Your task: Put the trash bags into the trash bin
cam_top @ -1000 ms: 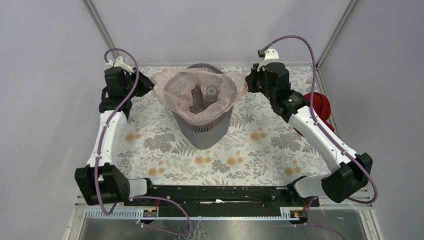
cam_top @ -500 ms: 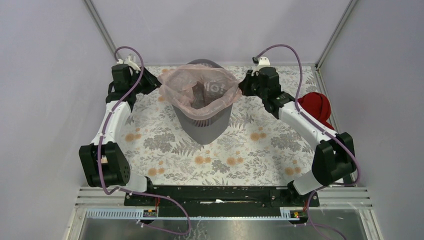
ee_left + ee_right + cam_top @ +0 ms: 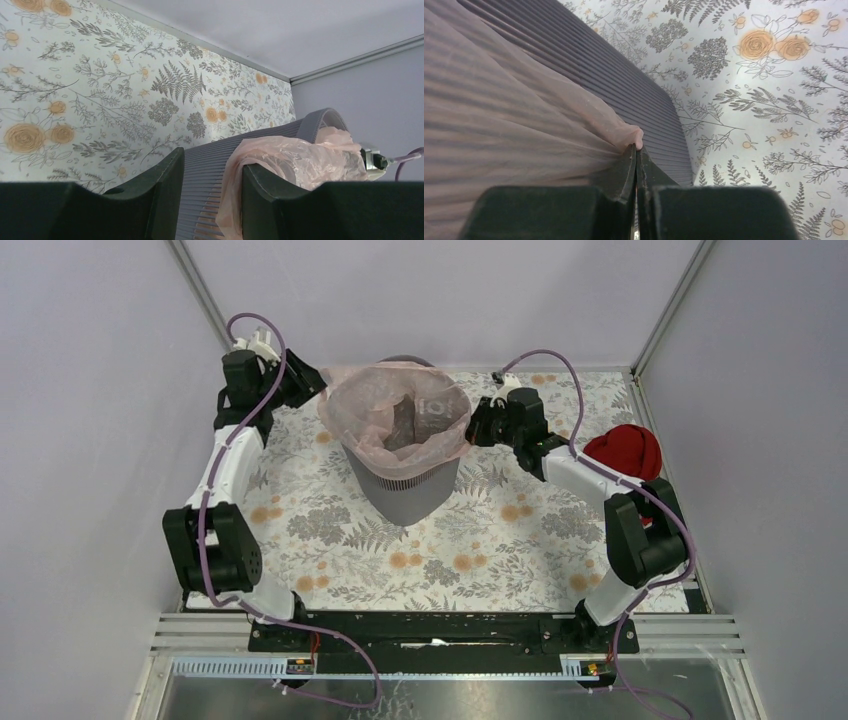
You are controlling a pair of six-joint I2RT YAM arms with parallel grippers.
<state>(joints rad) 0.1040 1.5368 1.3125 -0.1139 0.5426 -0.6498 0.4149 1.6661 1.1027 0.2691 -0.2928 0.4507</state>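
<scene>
The trash bin [image 3: 405, 490] stands at the middle back of the table. The pale-pink trash bag [image 3: 395, 420] sits in its mouth, edges folded out over the rim. My left gripper [image 3: 312, 388] is at the bin's left rim. In the left wrist view this gripper [image 3: 212, 200] is open, the bin wall [image 3: 205, 170] shows between its fingers, and the bag's edge [image 3: 295, 160] drapes over the right finger. My right gripper [image 3: 472, 428] is at the right rim. It [image 3: 636, 150] is shut on a pinch of the bag [image 3: 499, 115] beside the bin wall [image 3: 624, 75].
A solid red cloth-like bundle [image 3: 624, 452] lies at the right edge of the table, behind my right forearm. The flowered table cover [image 3: 480, 540] spreads in front of the bin. Metal frame posts rise at the back corners.
Both grippers have moved inward and the right one has come down. The bag's mouth has narrowed from a wide stretch and now sits lower around the bin's rim.
</scene>
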